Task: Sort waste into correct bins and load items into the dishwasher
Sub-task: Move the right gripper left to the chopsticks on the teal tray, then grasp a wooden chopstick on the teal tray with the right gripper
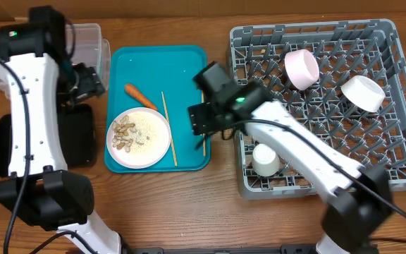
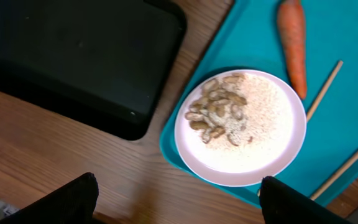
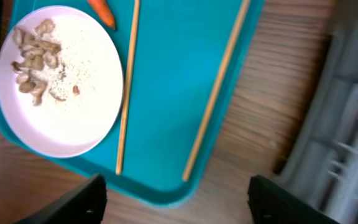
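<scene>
The round white plate (image 1: 155, 141) of beige nut shells and crumbs (image 1: 125, 133) sits on the flat teal plastic tray (image 1: 189, 67), a small orange carrot (image 1: 139, 97) just beyond it and two thin wooden chopsticks (image 1: 169, 128) to its right; two pale bowls (image 1: 301, 68) and a small white cup (image 1: 265, 159) lie in the grey lattice dish rack (image 1: 400, 173). The left gripper (image 2: 179, 205) hangs wide and empty by the plate, near the shallow black plastic tray (image 2: 73, 56); the right gripper (image 3: 179, 202), also spread wide and empty, hovers over the teal tray's right rim.
</scene>
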